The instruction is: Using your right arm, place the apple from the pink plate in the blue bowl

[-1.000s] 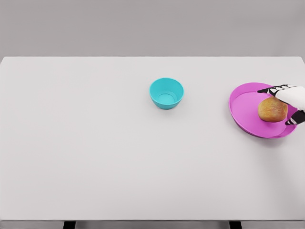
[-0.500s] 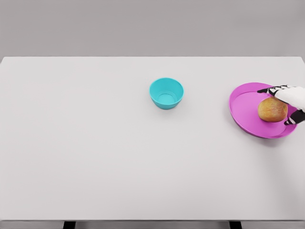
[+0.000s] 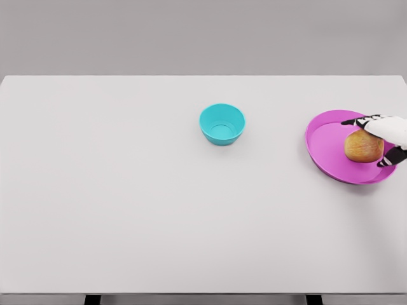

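The right robot hand (image 3: pixel 386 136) reaches in from the picture's right edge over the far side of a pink plate (image 3: pixel 327 149), its white palm and black-tipped fingers (image 3: pixel 353 121) curved around an apple (image 3: pixel 364 146). One dark finger arcs over the top of the fruit and another shows at its lower right; whether they press on the skin or only cup it cannot be told from this view.

The apple is round, golden-tan with a reddish blush and faint streaks. It sits on the right half of the plate, whose raised rim is a bright magenta and whose right edge runs close to the frame's border.

Well apart to the left, near the middle of the surface, stands a blue bowl (image 3: pixel 222 124), small, turquoise, upright and holding nothing.

Plate and bowl rest on a broad white counter (image 3: pixel 127 190) with a matte top that fills most of the view. Two dark legs (image 3: pixel 93 299) show beneath its near edge. Behind the far edge rises a plain grey wall (image 3: pixel 191 35).
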`<action>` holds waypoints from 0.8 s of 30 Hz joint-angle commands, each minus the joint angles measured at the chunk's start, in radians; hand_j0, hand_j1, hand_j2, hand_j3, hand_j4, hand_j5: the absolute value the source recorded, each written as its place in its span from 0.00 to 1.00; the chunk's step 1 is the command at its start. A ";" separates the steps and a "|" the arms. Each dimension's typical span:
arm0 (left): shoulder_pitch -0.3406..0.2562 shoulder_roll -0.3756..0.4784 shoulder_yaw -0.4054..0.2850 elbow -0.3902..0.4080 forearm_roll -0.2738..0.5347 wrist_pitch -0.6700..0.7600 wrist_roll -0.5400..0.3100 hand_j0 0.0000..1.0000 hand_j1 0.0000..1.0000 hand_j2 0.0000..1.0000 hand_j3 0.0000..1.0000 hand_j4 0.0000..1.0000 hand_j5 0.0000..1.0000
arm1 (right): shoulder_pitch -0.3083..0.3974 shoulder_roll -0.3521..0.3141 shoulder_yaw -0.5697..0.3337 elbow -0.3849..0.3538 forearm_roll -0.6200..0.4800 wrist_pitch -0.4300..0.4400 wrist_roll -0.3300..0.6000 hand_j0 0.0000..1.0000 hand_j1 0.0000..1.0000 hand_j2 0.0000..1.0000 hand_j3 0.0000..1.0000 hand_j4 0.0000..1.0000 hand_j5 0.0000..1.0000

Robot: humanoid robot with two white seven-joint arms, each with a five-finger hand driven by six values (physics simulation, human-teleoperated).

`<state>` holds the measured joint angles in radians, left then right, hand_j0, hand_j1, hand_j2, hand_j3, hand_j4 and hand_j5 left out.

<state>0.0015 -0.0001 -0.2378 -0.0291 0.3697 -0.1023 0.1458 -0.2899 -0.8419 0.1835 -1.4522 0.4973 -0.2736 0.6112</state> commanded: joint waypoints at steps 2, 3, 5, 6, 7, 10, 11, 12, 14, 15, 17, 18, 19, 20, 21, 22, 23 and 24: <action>0.000 0.000 0.000 0.000 0.000 0.000 0.000 1.00 1.00 1.00 1.00 1.00 1.00 | -0.002 0.007 0.005 0.010 -0.002 -0.009 0.000 1.00 1.00 1.00 1.00 1.00 1.00; 0.000 0.000 0.000 0.000 0.000 0.001 0.000 1.00 1.00 1.00 1.00 1.00 1.00 | -0.003 0.009 0.005 0.010 -0.002 -0.009 0.000 1.00 1.00 1.00 1.00 1.00 1.00; 0.000 0.000 0.000 0.000 0.000 0.000 0.000 1.00 1.00 1.00 1.00 1.00 1.00 | -0.003 0.009 0.005 0.004 -0.002 -0.007 0.000 1.00 1.00 1.00 1.00 1.00 1.00; 0.000 0.000 0.000 0.000 0.000 0.001 0.000 1.00 1.00 1.00 1.00 1.00 1.00 | -0.002 0.007 0.005 0.001 -0.002 -0.007 0.000 1.00 1.00 1.00 1.00 1.00 1.00; 0.000 0.000 0.000 0.000 0.000 0.000 0.000 1.00 1.00 1.00 1.00 1.00 1.00 | -0.002 0.007 0.005 0.001 -0.002 -0.009 0.000 1.00 1.00 1.00 1.00 1.00 1.00; 0.000 0.000 0.000 0.000 0.000 0.000 0.000 1.00 1.00 1.00 1.00 1.00 1.00 | -0.003 0.009 0.005 0.001 -0.002 -0.007 0.000 1.00 1.00 1.00 1.00 1.00 1.00; 0.000 0.000 0.000 0.000 0.000 0.000 0.000 1.00 1.00 1.00 1.00 1.00 1.00 | -0.003 0.009 0.005 0.001 -0.002 -0.007 0.000 1.00 1.00 1.00 1.00 1.00 1.00; 0.000 0.000 0.000 0.000 0.000 0.000 0.000 1.00 1.00 1.00 1.00 1.00 1.00 | -0.005 0.009 0.007 0.004 -0.002 -0.007 0.000 1.00 1.00 1.00 1.00 1.00 1.00; 0.000 0.000 0.000 0.000 0.000 0.000 0.000 1.00 1.00 1.00 1.00 1.00 1.00 | -0.008 0.009 0.020 0.004 -0.002 -0.007 0.000 1.00 1.00 1.00 1.00 1.00 1.00; 0.000 0.000 0.000 0.000 0.000 0.000 0.000 1.00 1.00 1.00 1.00 1.00 1.00 | -0.012 0.009 0.030 0.004 -0.002 -0.006 0.000 1.00 1.00 1.00 1.00 1.00 1.00; 0.000 0.000 0.000 0.000 0.000 0.001 0.000 1.00 1.00 1.00 1.00 1.00 1.00 | -0.021 0.009 0.034 0.006 -0.002 -0.007 0.000 1.00 1.00 1.00 1.00 1.00 1.00; 0.000 0.000 0.000 0.000 0.000 0.000 0.000 1.00 1.00 1.00 1.00 1.00 1.00 | -0.023 0.009 0.034 0.004 -0.002 -0.006 0.000 1.00 1.00 1.00 1.00 1.00 1.00; 0.000 0.000 0.000 0.000 0.000 0.000 0.000 1.00 1.00 1.00 1.00 1.00 1.00 | -0.023 0.009 0.034 0.004 -0.002 -0.006 0.000 1.00 1.00 1.00 1.00 1.00 1.00; 0.000 0.000 0.000 0.000 0.000 0.000 0.000 1.00 1.00 1.00 1.00 1.00 1.00 | -0.023 0.009 0.034 0.004 -0.002 -0.006 0.000 1.00 1.00 1.00 1.00 1.00 1.00; 0.000 0.000 0.000 0.000 0.000 0.000 0.000 1.00 1.00 1.00 1.00 1.00 1.00 | -0.023 0.009 0.034 0.004 -0.002 -0.006 0.000 1.00 1.00 1.00 1.00 1.00 1.00; 0.000 0.000 0.000 0.000 0.000 0.000 0.000 1.00 1.00 1.00 1.00 1.00 1.00 | -0.023 0.009 0.034 0.004 -0.002 -0.006 0.000 1.00 1.00 1.00 1.00 1.00 1.00; 0.000 0.000 0.000 0.000 0.000 0.000 0.000 1.00 1.00 1.00 1.00 1.00 1.00 | -0.023 0.009 0.034 0.004 -0.002 -0.006 0.000 1.00 1.00 1.00 1.00 1.00 1.00; 0.000 0.000 0.000 0.000 0.000 0.000 0.000 1.00 1.00 1.00 1.00 1.00 1.00 | -0.023 0.014 0.040 0.004 -0.002 -0.006 0.000 1.00 1.00 1.00 1.00 1.00 1.00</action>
<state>0.0015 -0.0001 -0.2378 -0.0292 0.3697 -0.1025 0.1458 -0.3129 -0.8297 0.2202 -1.4474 0.4981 -0.2804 0.6112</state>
